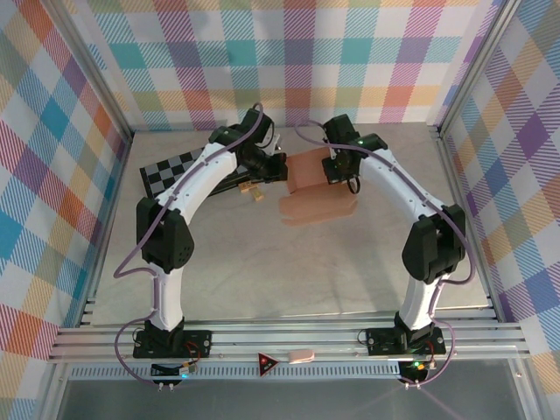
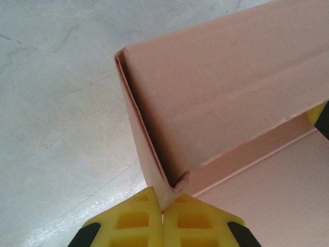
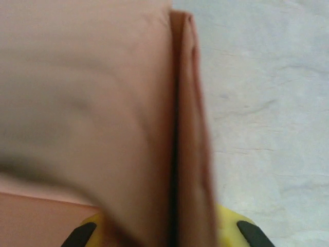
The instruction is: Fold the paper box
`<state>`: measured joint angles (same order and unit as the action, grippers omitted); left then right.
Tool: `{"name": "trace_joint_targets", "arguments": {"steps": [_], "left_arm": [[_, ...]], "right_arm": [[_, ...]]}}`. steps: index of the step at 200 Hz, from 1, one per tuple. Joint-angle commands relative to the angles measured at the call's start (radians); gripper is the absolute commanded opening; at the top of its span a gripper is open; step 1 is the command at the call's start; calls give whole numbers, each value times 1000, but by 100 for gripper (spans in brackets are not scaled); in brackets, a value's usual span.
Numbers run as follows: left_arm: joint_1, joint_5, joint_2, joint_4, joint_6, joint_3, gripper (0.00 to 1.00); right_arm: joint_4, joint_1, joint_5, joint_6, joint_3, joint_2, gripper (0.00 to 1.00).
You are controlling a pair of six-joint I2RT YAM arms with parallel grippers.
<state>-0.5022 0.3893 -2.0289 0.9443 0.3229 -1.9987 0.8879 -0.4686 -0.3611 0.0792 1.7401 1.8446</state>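
Paper box (image 1: 315,188): salmon card, partly raised, at the far middle of the table (image 1: 262,280), between both arms.
Left fingers (image 2: 154,218): clenched on the corner of a folded-up wall.
Right fingers (image 3: 229,218): pinched onto an upright doubled wall on the opposite side.
Done: two side walls appeared stood up.
Left to do: a flat flap lay toward the near side, so the closing folds looked undone.
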Motion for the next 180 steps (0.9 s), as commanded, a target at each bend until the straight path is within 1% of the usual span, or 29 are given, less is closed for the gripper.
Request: {"name": "trace_joint_targets", "arguments": {"steps": [1,29,38,59,71,86,101,123,137,151,180], "left_arm": [[-10,-13,-8,31,33,-38,0],[-11,-3,-16,33,34,-51,0],[-12,0,-18,30,37,-53,0],[-12,1,-23,35,39,-61,0],[-12,-4,-29,45,40,-66,0],[-12,-21,-33,56,46,-68,0],[-11,-35,-37,65,55,-71,0],[-12,-50,-42,74,59,-74,0],[-12,-54,-45,82,59,-80,0],[-12,-58,-51,87,60,-86,0],[-12,-61,-54,90,64,-93,0]], "right_arm": [[57,-25,-182,29,47,41,0],[84,-53,-256,37,78,67,0],[86,-59,-262,39,80,71,0],[79,-58,-247,41,79,66,11],[78,-56,-208,32,89,59,20],[100,-45,-128,26,119,64,30],[158,-32,-42,33,174,82,37],[146,-23,95,36,170,43,46],[157,-20,124,44,180,29,48],[179,-17,122,45,193,29,49],[199,-16,44,52,155,17,46]]}}
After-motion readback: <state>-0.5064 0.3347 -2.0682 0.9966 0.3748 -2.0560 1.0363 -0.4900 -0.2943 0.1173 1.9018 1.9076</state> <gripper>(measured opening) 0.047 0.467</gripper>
